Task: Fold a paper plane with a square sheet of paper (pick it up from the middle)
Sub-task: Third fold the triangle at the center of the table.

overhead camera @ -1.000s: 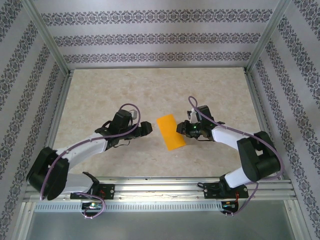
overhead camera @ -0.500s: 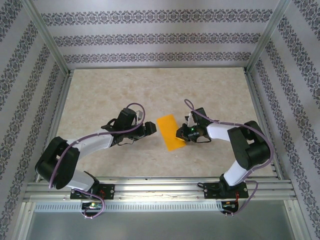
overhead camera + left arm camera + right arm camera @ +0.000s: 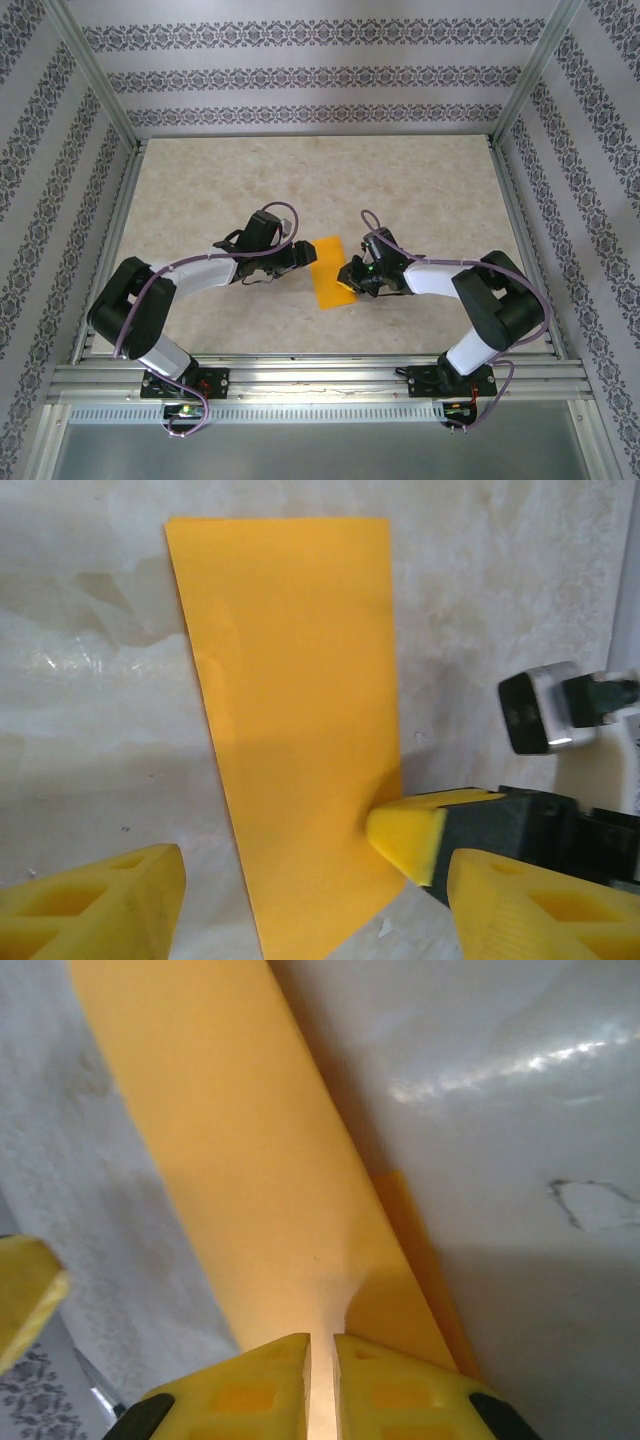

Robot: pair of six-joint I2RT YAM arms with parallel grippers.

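Orange sheet of paper [image 3: 328, 276] lies near the middle of the pale marbled table [image 3: 200, 190]. It shows as a long rectangle rather than a square and is angled slightly. The right gripper [image 3: 350, 274] is at the paper's right long edge, its 2 yellow fingers [image 3: 270, 1380] pressed almost together with the paper flat beneath them. The left gripper [image 3: 303, 256] sits just beside the paper's left edge, its 2 yellow fingers [image 3: 100, 905] spread wide, grasping nothing. Patterned walls [image 3: 300, 75] surround the table.

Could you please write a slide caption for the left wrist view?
Left pincer open at the folded orange paper on the marbled table, while the right pincer is at its edge.
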